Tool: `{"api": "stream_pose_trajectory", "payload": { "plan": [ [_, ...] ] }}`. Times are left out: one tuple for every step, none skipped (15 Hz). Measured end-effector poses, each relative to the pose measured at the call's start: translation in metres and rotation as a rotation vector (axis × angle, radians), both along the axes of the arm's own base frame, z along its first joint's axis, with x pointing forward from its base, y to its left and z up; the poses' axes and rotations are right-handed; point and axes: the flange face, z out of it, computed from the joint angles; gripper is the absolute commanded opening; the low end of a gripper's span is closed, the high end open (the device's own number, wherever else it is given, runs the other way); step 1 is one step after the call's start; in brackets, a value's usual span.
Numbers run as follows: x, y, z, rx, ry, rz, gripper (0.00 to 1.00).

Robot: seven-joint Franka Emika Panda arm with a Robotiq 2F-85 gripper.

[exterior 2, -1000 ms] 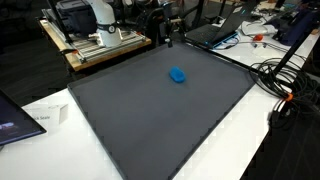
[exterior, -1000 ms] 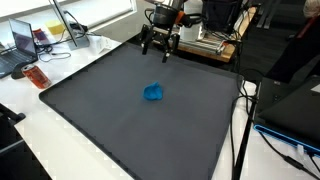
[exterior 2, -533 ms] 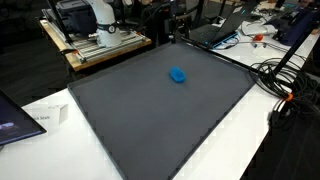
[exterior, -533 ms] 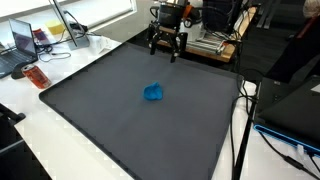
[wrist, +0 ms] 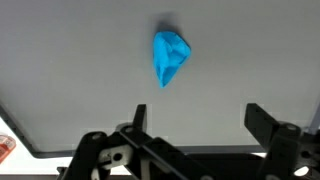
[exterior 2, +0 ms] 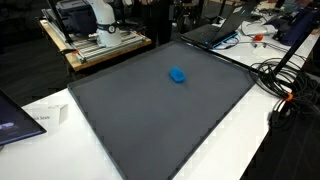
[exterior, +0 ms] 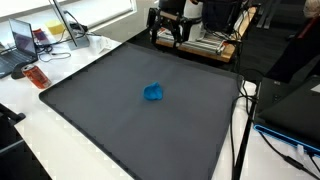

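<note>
A small crumpled blue object lies alone near the middle of the dark grey mat. My gripper hangs high over the mat's far edge, well away from the blue object. In the wrist view the blue object shows small and far off, above the gripper. Its two black fingers stand wide apart with nothing between them, so it is open.
Around the mat is a white table with a laptop and a red item. A bundle of cables, another laptop and a wooden cart with equipment border the other sides.
The gripper has risen and drawn back toward the mat's far edge, away from the blue object. It has stayed open. The blue object has not moved.
</note>
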Motion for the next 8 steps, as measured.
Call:
{"api": "stream_pose_trajectory", "payload": {
  "plan": [
    [0.001, 0.004, 0.002, -0.003, 0.003, 0.000, 1.00],
    [0.003, 0.009, 0.004, -0.004, 0.006, -0.002, 1.00],
    [0.004, 0.015, 0.004, -0.004, 0.004, -0.006, 1.00],
    [0.005, 0.021, 0.003, -0.005, 0.001, -0.011, 1.00],
    [0.007, 0.027, 0.003, -0.006, -0.004, -0.018, 1.00],
    [0.008, 0.034, 0.001, -0.013, -0.012, -0.028, 1.00],
    [0.009, 0.037, -0.001, -0.013, -0.012, -0.031, 1.00],
    [0.009, 0.038, -0.002, -0.014, -0.010, -0.030, 1.00]
  ]
}}
